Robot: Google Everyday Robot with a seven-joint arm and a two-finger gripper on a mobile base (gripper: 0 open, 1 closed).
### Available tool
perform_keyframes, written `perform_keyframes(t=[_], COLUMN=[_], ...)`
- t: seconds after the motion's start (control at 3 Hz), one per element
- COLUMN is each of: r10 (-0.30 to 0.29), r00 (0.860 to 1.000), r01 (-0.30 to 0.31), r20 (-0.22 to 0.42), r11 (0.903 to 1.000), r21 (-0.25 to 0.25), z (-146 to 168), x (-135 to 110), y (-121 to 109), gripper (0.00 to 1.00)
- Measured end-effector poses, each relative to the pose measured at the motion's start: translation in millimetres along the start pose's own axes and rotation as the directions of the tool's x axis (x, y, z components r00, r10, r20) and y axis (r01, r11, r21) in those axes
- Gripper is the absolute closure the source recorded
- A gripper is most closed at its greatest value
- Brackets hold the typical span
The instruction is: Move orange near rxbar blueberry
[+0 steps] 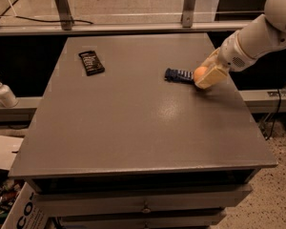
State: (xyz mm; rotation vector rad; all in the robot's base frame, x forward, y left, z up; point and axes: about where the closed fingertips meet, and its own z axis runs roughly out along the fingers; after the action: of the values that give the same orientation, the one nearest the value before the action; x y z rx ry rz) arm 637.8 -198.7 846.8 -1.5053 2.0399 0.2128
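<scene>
The orange [200, 72] sits low at the table top, between the cream fingers of my gripper [206, 74], at the right side of the grey table [133, 118]. The dark blue rxbar blueberry [178, 75] lies flat just left of the orange, its right end touching or nearly touching it. The white arm [257, 35] reaches in from the upper right. The fingers stand on either side of the orange; I cannot tell if they still grip it.
A black-wrapped bar [91, 62] lies at the table's back left. A white pump bottle [3, 92] stands on a ledge to the left. A metal rail [133, 28] runs behind the table. A cardboard box [26, 209] sits at the lower left floor.
</scene>
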Motion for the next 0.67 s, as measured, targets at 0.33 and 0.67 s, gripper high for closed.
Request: perform_keyframes(t=[0.33, 0.67], r10=[0.01, 0.022], r00=[1.0, 1.0], r01=[-0.01, -0.022], r20=[-0.005, -0.01], r11=[1.0, 0.9998], r21=[-0.001, -0.004], z=[2.9, 3.7], x=[8.1, 17.8], y=[2.0, 7.1], gripper=[1.0, 1.0])
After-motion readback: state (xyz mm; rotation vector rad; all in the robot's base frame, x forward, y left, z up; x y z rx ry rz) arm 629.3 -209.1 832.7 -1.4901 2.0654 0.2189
